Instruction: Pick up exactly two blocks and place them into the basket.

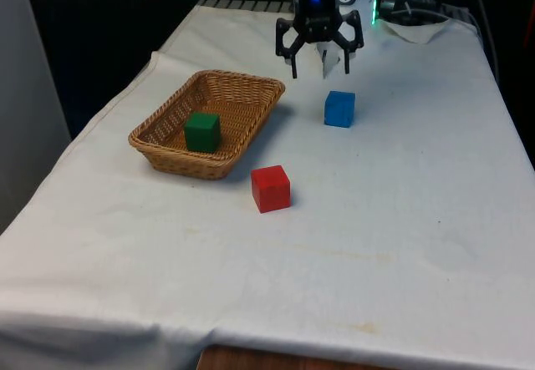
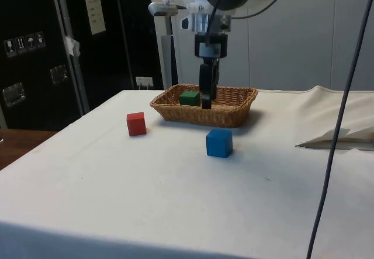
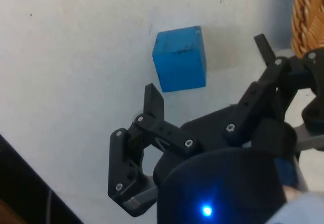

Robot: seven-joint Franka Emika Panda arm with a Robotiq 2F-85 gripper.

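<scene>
A wicker basket (image 1: 247, 86) (image 2: 241, 98) stands on the white cloth with a green block (image 1: 202, 131) (image 2: 189, 98) inside it. The blue block (image 1: 339, 108) (image 2: 219, 142) (image 3: 180, 57) rests on the cloth just off the basket's far corner. A red block (image 1: 270, 188) (image 2: 136, 123) lies in front of the basket, nearer the front camera. My gripper (image 1: 320, 70) (image 2: 206, 102) (image 3: 208, 64) hangs open and empty above the cloth, a little to the basket side of the blue block and beside the basket's far end. Nothing is between its fingers (image 3: 153, 101).
A rumpled fold of cloth (image 2: 339, 136) lies at the table's far end near a black cable (image 2: 342, 95). The cloth's near edge (image 1: 251, 337) hangs over the wooden table edge.
</scene>
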